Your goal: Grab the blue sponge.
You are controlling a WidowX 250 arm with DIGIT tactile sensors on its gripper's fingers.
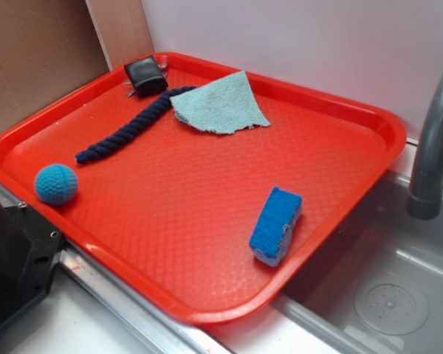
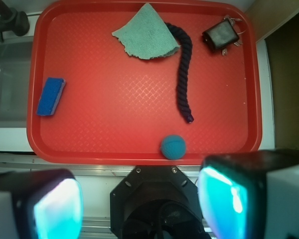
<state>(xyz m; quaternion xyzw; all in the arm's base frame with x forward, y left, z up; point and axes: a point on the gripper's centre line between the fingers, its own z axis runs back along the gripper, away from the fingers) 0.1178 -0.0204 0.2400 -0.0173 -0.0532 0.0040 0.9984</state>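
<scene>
Spread wide and empty, the gripper [image 2: 139,209] jaws hung off the red plastic tray's [image 2: 139,104] near edge, while the small rectangular blue sponge [image 2: 51,96] [image 1: 275,224] by its sink-side edge looked light and squashy, best pinched across its narrow sides.

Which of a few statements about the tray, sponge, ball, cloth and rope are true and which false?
1. The sponge lies on the red tray. True.
2. The ball touches the sponge. False: they lie far apart, near opposite edges.
3. The cloth covers one end of the rope. True.
4. The pincer is shut on the sponge. False: its fingers stand apart, off the tray, holding nothing.
5. A black clip sits in a tray corner. True.
6. The sponge lies in the sink. False: on the tray.
</scene>
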